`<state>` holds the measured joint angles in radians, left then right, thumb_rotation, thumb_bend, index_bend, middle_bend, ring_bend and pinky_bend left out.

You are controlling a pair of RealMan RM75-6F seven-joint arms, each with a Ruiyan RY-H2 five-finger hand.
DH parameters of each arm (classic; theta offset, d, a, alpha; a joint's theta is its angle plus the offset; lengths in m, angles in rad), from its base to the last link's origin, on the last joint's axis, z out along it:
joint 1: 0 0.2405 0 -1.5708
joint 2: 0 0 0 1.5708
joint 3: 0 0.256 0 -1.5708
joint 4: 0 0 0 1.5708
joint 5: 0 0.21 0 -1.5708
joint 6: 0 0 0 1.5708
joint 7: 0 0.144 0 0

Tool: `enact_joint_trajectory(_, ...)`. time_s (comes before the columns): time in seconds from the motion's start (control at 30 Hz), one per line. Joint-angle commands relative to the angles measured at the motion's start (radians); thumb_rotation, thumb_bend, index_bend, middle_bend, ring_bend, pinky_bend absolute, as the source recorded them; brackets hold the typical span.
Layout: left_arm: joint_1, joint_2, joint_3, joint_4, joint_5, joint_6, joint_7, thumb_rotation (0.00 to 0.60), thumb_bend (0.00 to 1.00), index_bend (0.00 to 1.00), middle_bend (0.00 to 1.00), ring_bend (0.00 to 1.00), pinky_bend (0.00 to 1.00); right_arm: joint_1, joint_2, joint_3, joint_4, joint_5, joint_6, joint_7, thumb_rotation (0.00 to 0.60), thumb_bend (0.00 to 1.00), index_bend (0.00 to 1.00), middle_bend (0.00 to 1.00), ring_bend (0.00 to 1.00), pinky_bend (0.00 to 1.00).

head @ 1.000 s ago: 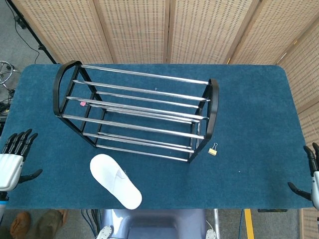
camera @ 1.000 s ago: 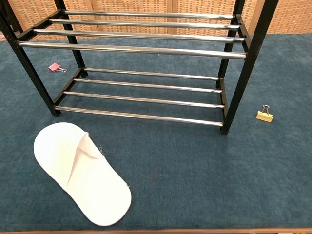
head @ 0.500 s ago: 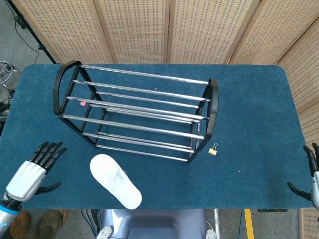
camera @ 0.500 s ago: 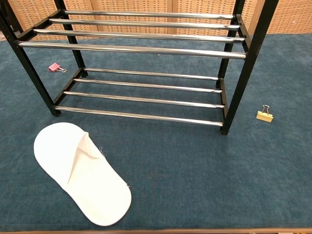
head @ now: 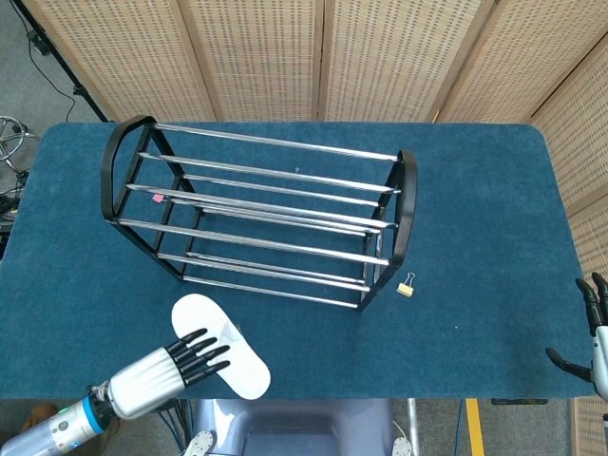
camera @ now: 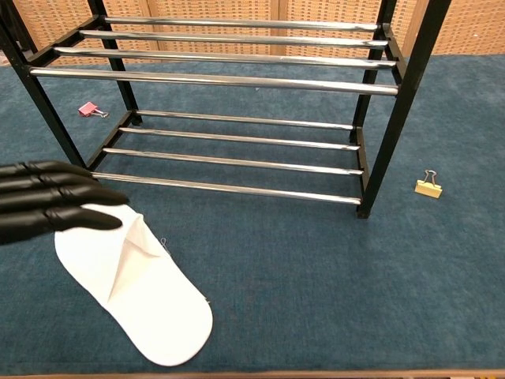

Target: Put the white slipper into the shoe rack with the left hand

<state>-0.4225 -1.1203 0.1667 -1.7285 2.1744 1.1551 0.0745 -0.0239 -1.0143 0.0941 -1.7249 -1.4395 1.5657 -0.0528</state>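
White slipper (camera: 130, 296) (toe partly hidden), left hand (head: 161, 372) fingers (camera: 55, 201) overlapping

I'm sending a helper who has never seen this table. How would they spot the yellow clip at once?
Start at the black metal shoe rack with chrome rails on the blue carpeted table. Just off its front right foot lies a small yellow binder clip, alone on the carpet; the pink binder clip lies behind the rack's left end.

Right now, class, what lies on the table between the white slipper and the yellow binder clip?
In the chest view, only bare blue cloth lies between the white slipper and the yellow binder clip; the shoe rack stands further back, its corner post just clear of that stretch.
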Motion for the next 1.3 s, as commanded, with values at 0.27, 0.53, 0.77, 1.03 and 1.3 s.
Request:
enact_joint_trajectory(0.27,-0.159,-0.108,-0.023,-0.114,-0.139,-0.300,0.030,0.600,0.00,0.00,0.00,0.00,0.00,0.004,0.001,0.001,0.003,0.008,-0.010,0.003,0.600,0.00,0.00,0.00,0.00,0.00)
enact_joint_trajectory(0.53,-0.218,-0.174,-0.024,-0.112,-0.229,-0.397,0.018,0.600,0.00,0.00,0.00,0.00,0.00,0.005,0.002,0.003,0.004,0.014,-0.015,0.008,0.600,0.00,0.00,0.00,0.00,0.00)
enact_joint_trajectory(0.77,-0.236,-0.239,-0.025,-0.065,-0.291,-0.434,0.053,0.600,0.00,0.00,0.00,0.00,0.00,0.005,0.005,0.004,0.006,0.016,-0.015,0.017,0.600,0.00,0.00,0.00,0.00,0.00)
enact_joint_trajectory(1.03,-0.241,-0.263,-0.003,-0.036,-0.325,-0.422,0.086,0.600,0.00,0.00,0.00,0.00,0.00,0.004,0.008,0.004,0.006,0.017,-0.016,0.024,0.600,0.00,0.00,0.00,0.00,0.00)
enact_joint_trajectory(1.3,-0.257,-0.282,-0.004,-0.023,-0.362,-0.433,0.113,0.600,0.00,0.00,0.00,0.00,0.00,0.006,0.003,0.002,0.004,0.014,-0.016,0.006,0.600,0.00,0.00,0.00,0.00,0.00)
